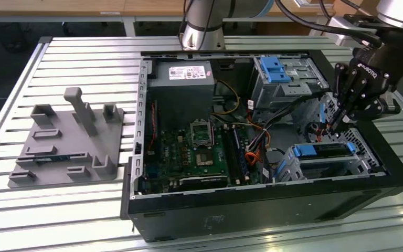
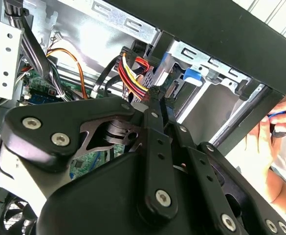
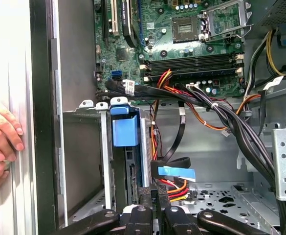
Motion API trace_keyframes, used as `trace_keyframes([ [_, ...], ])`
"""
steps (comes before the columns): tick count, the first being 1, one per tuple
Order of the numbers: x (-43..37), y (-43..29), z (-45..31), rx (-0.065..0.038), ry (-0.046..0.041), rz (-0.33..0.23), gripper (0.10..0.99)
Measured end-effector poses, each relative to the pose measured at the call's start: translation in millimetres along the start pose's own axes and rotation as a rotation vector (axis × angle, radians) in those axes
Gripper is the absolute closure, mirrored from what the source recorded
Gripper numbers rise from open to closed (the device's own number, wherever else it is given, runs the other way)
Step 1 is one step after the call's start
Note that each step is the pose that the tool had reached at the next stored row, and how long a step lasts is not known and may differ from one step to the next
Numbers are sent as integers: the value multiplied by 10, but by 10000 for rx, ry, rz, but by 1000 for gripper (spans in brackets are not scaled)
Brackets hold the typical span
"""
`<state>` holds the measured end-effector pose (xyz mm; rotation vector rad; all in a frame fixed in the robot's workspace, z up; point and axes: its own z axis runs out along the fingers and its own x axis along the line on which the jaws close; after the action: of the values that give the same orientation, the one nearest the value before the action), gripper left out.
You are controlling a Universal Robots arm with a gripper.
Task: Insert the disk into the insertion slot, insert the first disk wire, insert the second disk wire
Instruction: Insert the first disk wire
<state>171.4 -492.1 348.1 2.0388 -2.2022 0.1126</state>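
Observation:
The disk [image 1: 320, 151], silver in a bright blue frame, sits inside the insertion slot [image 1: 361, 157], a silver sheet-metal bay at the exterior view's right front corner of the open computer case. In the first wrist view the disk's blue frame [image 3: 124, 131] stands between the slot's rails [image 3: 105, 161]. My gripper [image 1: 335, 128] reaches down into the case just behind the disk. Its fingers are shut on a black connector of a disk wire with red, yellow and orange strands [image 3: 177, 187] [image 2: 130, 73], close to the disk's rear edge. A black flat cable with a blue tag [image 3: 176, 172] lies beside it.
A taller cage with a blue latch [image 1: 280, 71] stands behind the slot. A thick black cable bundle [image 3: 231, 122] crosses over the motherboard [image 1: 201, 147]. A person's hand [image 3: 1, 132] [image 2: 275, 132] rests outside the case wall. A grey fixture plate [image 1: 69, 142] lies on the slatted table.

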Motion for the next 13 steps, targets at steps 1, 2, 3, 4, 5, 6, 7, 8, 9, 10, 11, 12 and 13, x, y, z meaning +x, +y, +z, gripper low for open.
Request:
trace_keyframes([
  [1, 0, 0, -1, 21, 7, -133, 922],
  [2, 0, 0, -1, 46, 15, -294, 922],
  [3, 0, 0, -1, 73, 22, -469, 922],
  [4, 1, 0, -1, 95, 27, -613, 922],
  [5, 1, 1, 0, 105, 30, -679, 922],
  [6, 4, 1, 0, 106, 33, -686, 922],
  [7, 4, 1, 1, 107, 32, -686, 922],
  [8, 4, 1, 1, 107, 33, -686, 922],
  [9, 4, 2, 1, 106, 33, -685, 922],
  [10, 4, 2, 2, 107, 32, -685, 922],
  [11, 13, 3, 6, 106, 29, -685, 922],
  [12, 44, 4, 11, 106, 29, -684, 922],
  [13, 91, 4, 19, 105, 5, -687, 922],
])
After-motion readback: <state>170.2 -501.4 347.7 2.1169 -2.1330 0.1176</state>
